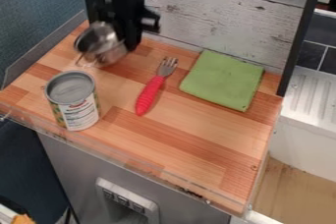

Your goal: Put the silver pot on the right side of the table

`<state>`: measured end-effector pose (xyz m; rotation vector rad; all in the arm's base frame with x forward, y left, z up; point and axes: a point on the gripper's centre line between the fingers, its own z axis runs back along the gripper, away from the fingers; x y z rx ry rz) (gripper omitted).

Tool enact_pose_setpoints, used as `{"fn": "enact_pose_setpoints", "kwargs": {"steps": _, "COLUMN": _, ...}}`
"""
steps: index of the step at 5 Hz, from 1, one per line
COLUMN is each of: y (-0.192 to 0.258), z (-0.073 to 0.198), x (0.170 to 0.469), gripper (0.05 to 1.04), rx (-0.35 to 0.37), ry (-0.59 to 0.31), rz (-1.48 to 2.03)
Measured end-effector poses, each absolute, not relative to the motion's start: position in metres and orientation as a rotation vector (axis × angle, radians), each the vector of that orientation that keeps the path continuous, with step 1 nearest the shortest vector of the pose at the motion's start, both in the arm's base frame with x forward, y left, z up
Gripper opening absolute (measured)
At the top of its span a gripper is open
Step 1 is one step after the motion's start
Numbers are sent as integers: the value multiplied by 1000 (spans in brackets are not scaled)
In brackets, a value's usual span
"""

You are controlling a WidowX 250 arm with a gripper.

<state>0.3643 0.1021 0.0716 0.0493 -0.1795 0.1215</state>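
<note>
So in the camera view, the black gripper (130, 32) is hanging down at the back left of the wood tabletop (197, 134), in front of the pale plank wall (216, 19). Honestly can't tell how far apart the jaws are, or whether they've really got hold of anything. That whole corner is pretty blurry and the dark parts kinda run together.

What I can see is the silver pot (101, 46) right up against the gripper's lower part, on the left of it. It's tipped over at an angle, with its mouth facing up and to the left and a thin handle poking out at the bottom. So the pot's at the back left of the table, just behind the tin can (73, 101), which is standing upright near the front left edge.

Over from the can there's a fork with a red handle (150, 94), lying around the middle, tines toward the wall. Then a green cloth (223, 80) lying flat further right, near the wall and well apart from the pot.
</note>
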Motion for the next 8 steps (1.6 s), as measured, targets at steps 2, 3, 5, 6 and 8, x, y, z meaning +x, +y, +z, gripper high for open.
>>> {"fn": "enact_pose_setpoints", "kwargs": {"steps": 2, "y": 4, "z": 105, "x": 346, "gripper": 76, "rx": -62, "ry": -221, "rz": -79}}
{"fn": "enact_pose_setpoints", "kwargs": {"steps": 3, "y": -41, "z": 85, "x": 326, "gripper": 76, "rx": -92, "ry": -156, "rz": -164}}
{"fn": "enact_pose_setpoints", "kwargs": {"steps": 5, "y": -86, "z": 47, "x": 280, "gripper": 76, "rx": -89, "ry": -59, "rz": -217}}
{"fn": "enact_pose_setpoints", "kwargs": {"steps": 6, "y": -97, "z": 41, "x": 270, "gripper": 74, "rx": -73, "ry": -51, "rz": -258}}
{"fn": "enact_pose_setpoints", "kwargs": {"steps": 8, "y": -88, "z": 21, "x": 264, "gripper": 282, "rx": -56, "ry": 7, "rz": -230}}
